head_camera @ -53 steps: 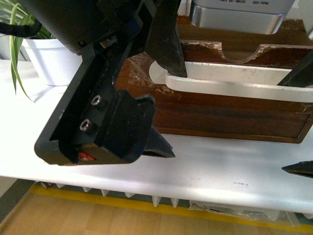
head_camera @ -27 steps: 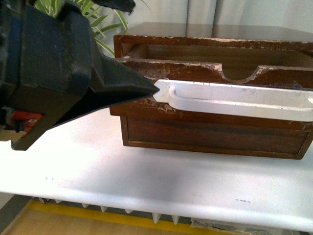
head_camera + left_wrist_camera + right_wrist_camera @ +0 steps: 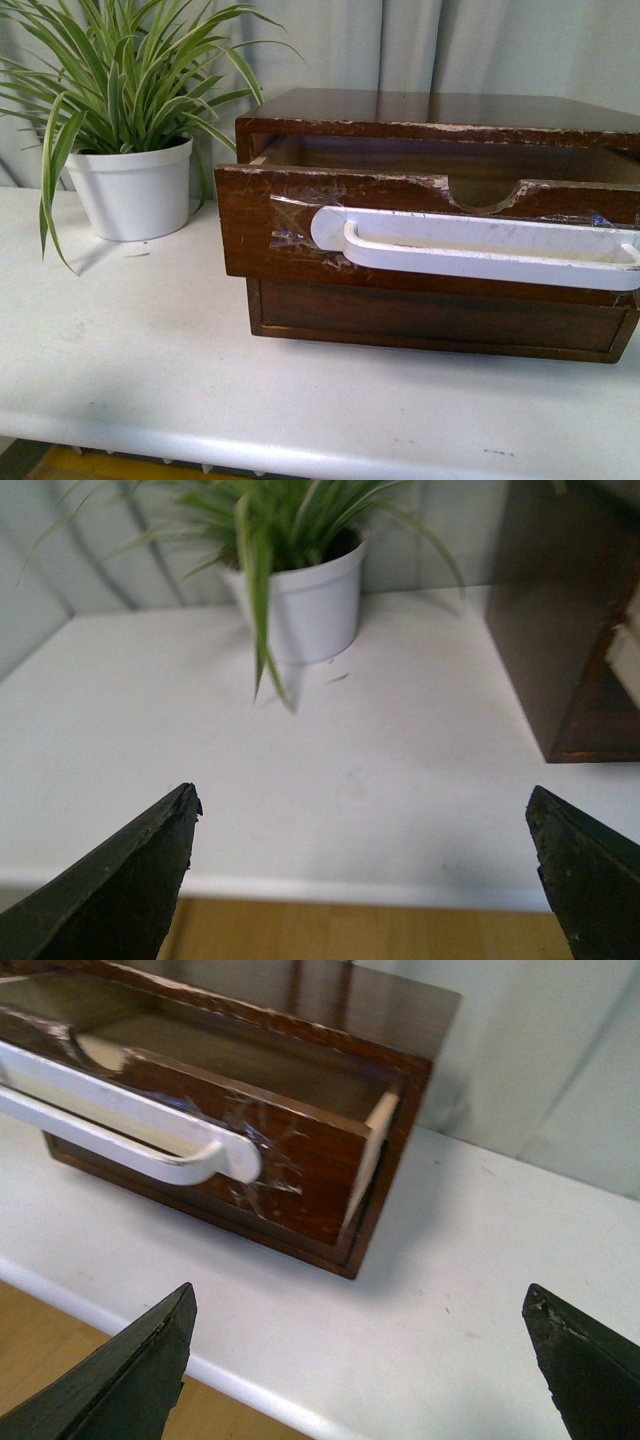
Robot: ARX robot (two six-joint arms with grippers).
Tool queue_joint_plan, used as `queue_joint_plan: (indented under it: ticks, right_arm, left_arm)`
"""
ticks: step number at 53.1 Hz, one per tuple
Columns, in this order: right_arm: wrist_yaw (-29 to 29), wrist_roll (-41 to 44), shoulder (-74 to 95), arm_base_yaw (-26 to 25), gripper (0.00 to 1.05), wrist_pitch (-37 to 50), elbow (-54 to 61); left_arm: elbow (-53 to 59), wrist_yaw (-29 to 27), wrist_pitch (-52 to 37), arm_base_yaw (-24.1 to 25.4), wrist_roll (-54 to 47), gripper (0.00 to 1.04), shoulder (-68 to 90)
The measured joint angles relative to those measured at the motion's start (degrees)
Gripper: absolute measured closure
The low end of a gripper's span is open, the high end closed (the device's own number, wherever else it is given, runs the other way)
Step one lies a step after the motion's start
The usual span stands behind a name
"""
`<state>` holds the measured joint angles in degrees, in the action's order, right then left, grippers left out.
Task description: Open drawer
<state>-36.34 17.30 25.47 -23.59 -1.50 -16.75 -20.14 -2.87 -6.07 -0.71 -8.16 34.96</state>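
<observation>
Here's the drawer [image 3: 290, 225], dark brown wood with a scuffed, chipped front; a long white handle [image 3: 480, 250] is taped across it, and a half-round notch [image 3: 482, 195] is cut into its top edge. It stands pulled partway out of the cabinet [image 3: 440, 108], above a plain lower drawer [image 3: 430, 322]; in the front view that puts it toward 3 o'clock. Its front faces 6 o'clock, toward the camera; its long axis runs from 9 to 3 o'clock, dipping a touch at the 3 o'clock end, and its far end is cut off by the frame, so its full width is hard to judge. Out at 10 o'clock, a striped plant [image 3: 130, 70] in a white pot [image 3: 135, 190]; all on the white table [image 3: 150, 370]. Left gripper [image 3: 362, 798]: released, fingers spread wide above the table edge; right gripper [image 3: 357, 1298]: just as wide, clear of the drawer.
</observation>
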Motion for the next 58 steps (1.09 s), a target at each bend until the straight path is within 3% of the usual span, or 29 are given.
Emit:
queue_joint_plan:
  ticks: [14, 29, 31, 33, 36, 38, 42, 45, 49, 55, 58]
  right_arm:
    - [-0.94, -6.73, -8.26, -7.67, 0.09, -1.29, 6.36]
    - [-0.85, -9.68, -8.98, -8.26, 0.09, -1.07, 7.17]
    - [-0.74, -9.88, -9.07, -8.26, 0.09, -0.94, 7.21]
    - [2.36, -11.69, -10.58, -7.37, 0.14, 2.25, 8.46]
    - [9.77, -14.34, -14.47, -3.98, 0.28, 5.16, 11.04]
    - [12.17, -14.97, -16.15, -1.84, 0.35, 4.98, 11.58]
    - [15.63, -15.76, -18.01, 1.81, 0.48, 4.28, 11.93]
    - [18.38, -16.09, -19.04, 4.55, 0.59, 3.63, 12.46]
    - [22.32, -16.31, -20.63, 8.79, 0.78, 2.80, 13.20]
    - [25.46, -16.37, -21.79, 12.17, 0.98, 2.32, 13.75]
    - [26.95, -16.37, -22.23, 13.66, 1.03, 2.10, 14.03]
  left_arm:
    - [8.28, -3.93, 16.48, 5.92, 12.24, 0.06, -22.86]
    - [9.90, -3.10, 16.61, 8.31, 17.44, 0.06, -25.20]
    - [11.26, 2.43, 13.27, 9.94, 15.82, 0.12, -26.36]
    - [13.25, 8.41, 9.18, 11.21, 13.68, 0.19, -27.89]
    - [14.49, 11.91, 6.62, 10.82, 11.23, 0.32, -29.48]
    - [14.91, 11.87, 6.43, 10.10, 10.58, 0.39, -29.90]
    - [15.61, 5.11, 6.54, 5.25, 9.66, 0.51, -30.86]
    - [16.09, 3.54, 6.54, 1.73, 9.25, 0.64, -31.36]
    - [16.81, 2.86, 6.54, 0.94, 8.96, 0.82, -31.85]
    - [17.27, 2.93, 6.51, 0.92, 8.74, 1.01, -32.30]
    - [17.81, 2.93, 6.38, 0.85, 8.59, 1.01, -32.98]
